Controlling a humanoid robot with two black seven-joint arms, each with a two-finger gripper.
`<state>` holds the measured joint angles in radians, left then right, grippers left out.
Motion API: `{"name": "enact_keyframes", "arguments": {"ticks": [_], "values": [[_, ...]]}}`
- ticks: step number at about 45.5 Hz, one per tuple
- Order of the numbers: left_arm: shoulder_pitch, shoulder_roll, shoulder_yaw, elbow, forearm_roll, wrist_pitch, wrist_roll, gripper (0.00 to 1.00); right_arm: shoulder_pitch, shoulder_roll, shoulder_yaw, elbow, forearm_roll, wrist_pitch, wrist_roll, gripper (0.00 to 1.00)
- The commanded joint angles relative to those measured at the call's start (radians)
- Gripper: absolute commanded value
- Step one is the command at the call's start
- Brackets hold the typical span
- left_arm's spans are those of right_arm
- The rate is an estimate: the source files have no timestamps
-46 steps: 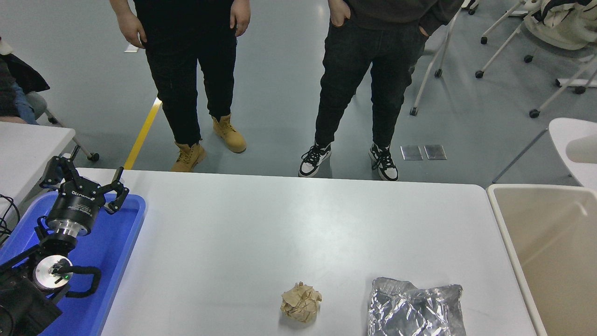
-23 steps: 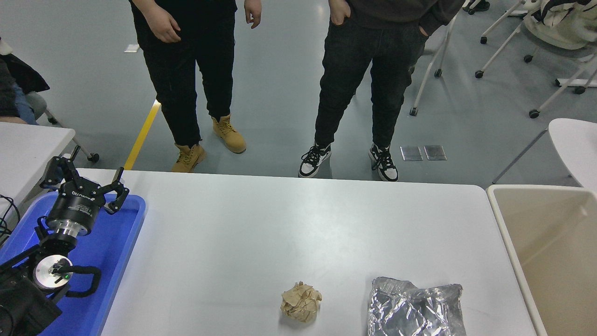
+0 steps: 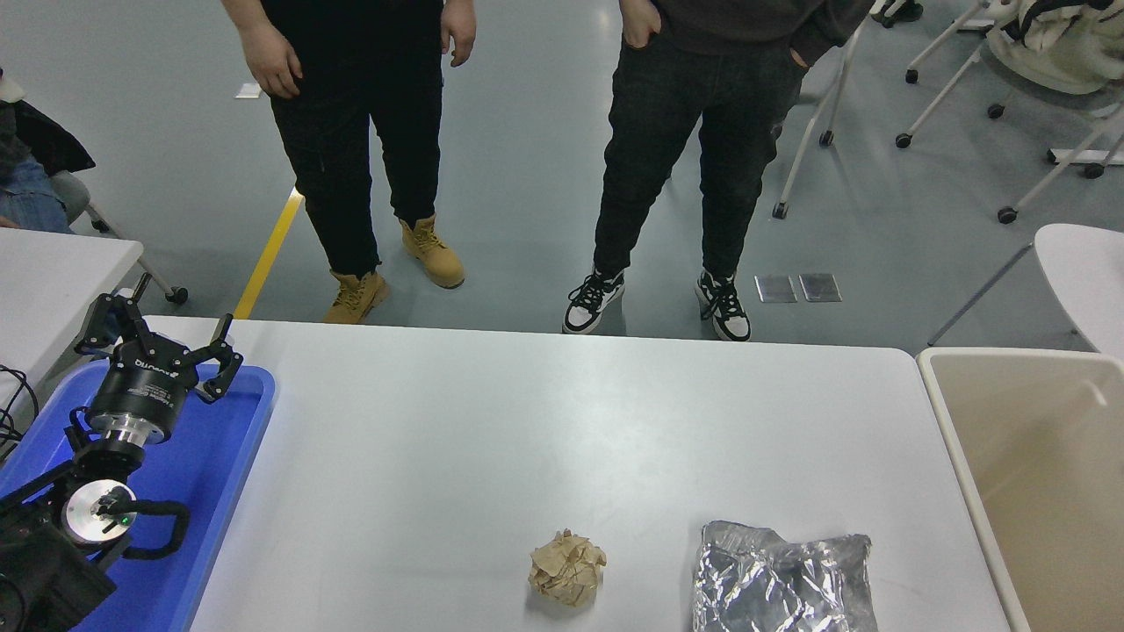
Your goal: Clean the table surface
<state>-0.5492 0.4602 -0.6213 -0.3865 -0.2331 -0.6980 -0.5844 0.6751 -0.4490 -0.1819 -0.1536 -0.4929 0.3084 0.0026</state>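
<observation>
The table surface (image 3: pixel 544 421) is a wide glossy white top filling the lower half of the head view. A crumpled brown paper ball (image 3: pixel 567 568) lies near its front edge, with a crinkled silver foil bag (image 3: pixel 781 579) to its right. My left gripper (image 3: pixel 158 338) is parked at the lower left above a blue tray, its fingers spread open and holding nothing. The right arm is out of view.
The blue tray (image 3: pixel 237 439) sits at the table's left end. A beige bin (image 3: pixel 1036 474) stands off the right end. Two people stand at the far side, one in tan boots (image 3: pixel 430 250), one in black-and-white sneakers (image 3: pixel 597 298). A smaller white table (image 3: pixel 53 281) is at left.
The person at the left has shifted their hands a little. My left arm, the paper ball and the foil bag have not moved.
</observation>
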Motion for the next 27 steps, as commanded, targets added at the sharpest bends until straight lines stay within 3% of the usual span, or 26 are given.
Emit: {"name": "enact_keyframes", "arguments": {"ticks": [1, 22, 27], "values": [[0.000, 0.000, 0.000, 0.000, 0.000, 0.000, 0.000, 1.00, -0.054, 0.070, 0.002, 0.005, 0.004, -0.035, -0.001, 0.00], [0.000, 0.000, 0.000, 0.000, 0.000, 0.000, 0.000, 1.00, -0.051, 0.073, 0.002, 0.005, 0.005, -0.051, -0.001, 0.00], [0.000, 0.000, 0.000, 0.000, 0.000, 0.000, 0.000, 1.00, -0.052, 0.073, -0.004, 0.005, 0.005, -0.094, -0.001, 0.34]]}}
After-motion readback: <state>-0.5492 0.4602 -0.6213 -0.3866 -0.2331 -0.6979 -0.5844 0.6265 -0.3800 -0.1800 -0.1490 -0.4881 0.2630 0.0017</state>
